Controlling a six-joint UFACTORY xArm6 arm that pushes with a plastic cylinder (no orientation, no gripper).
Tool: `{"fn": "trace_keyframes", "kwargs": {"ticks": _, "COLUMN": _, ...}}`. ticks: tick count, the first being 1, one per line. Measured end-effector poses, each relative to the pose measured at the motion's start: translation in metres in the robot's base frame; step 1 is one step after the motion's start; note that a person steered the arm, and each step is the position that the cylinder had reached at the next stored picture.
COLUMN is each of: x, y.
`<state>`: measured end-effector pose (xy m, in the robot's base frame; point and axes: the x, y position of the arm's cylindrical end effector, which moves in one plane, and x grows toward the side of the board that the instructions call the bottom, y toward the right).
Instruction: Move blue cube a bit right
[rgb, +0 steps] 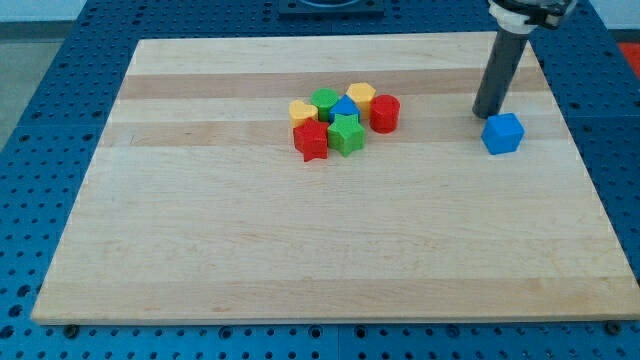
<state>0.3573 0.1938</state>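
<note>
Blue cube (502, 133) lies on the wooden board (300, 250) toward the view's right and upper part, well apart from every other block; my tip (486, 114) rests on the board just beside the cube, at its upper-left corner, and whether the two touch cannot be told; the rod ends plainly, with no pincer to open or close, and it has hold of nothing. Board between the cube and the view's right edge carries no block; the remaining blocks form one tight cluster near the board's upper middle, to the view's left of the cube: a red cylinder (385, 113) on the cluster's right side; a yellow block (361, 96) at its top; a green block (324, 100) beside that; a second yellow block (301, 110) at the left; a small blue block (344, 108) in the centre, its shape unclear; a red star-shaped block (311, 141) and a green star-shaped block (346, 134) along the lower edge. Cube appears bright blue, with three faces visible, sitting flat and turned slightly so that one vertical edge faces the view's bottom; a blue perforated table (40, 120) surrounds the board.
</note>
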Motion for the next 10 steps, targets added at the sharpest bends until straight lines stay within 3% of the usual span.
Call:
{"fn": "trace_keyframes", "kwargs": {"ticks": 2, "x": 0.023, "y": -0.064}}
{"fn": "trace_keyframes", "kwargs": {"ticks": 3, "x": 0.035, "y": -0.065}}
{"fn": "trace_keyframes", "kwargs": {"ticks": 7, "x": 0.037, "y": -0.002}}
{"fn": "trace_keyframes", "kwargs": {"ticks": 10, "x": 0.037, "y": -0.001}}
